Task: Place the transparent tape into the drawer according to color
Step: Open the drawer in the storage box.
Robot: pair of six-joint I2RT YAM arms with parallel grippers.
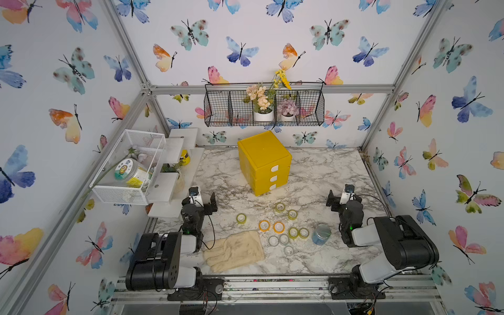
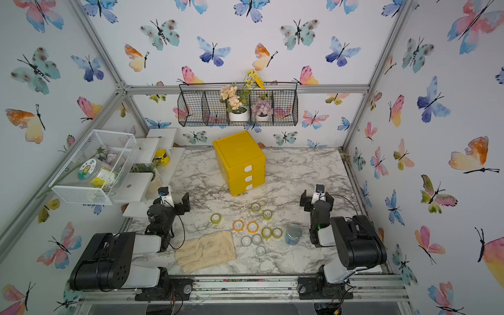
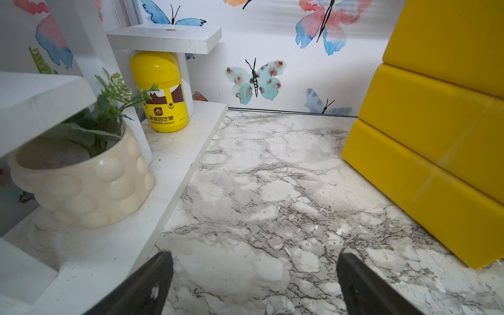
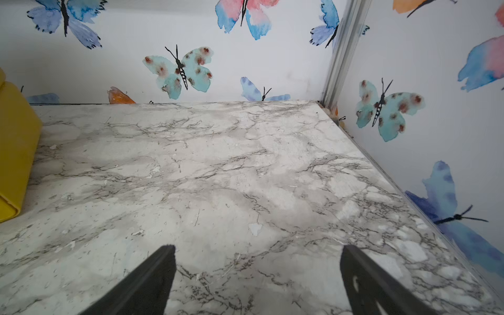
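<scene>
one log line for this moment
left jaws: open, empty | right jaws: open, empty | tapes: on table | drawers: shut

On the marbled worktop you see a cream glove lying flat, apart from a blue-grey round tin; a white stepped shelf bears a bobbled plant pot and a yellow bottle; a black wire basket on the back wall holds potted flowers.

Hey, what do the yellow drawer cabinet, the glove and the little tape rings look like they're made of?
The drawer cabinet looks like moulded plastic: uniform yellow, smooth, slightly shiny, rounded edges. The glove seems soft cream fabric or suede, matte and smudged. The tape rings look like glossy see-through plastic film, tinted.
</scene>
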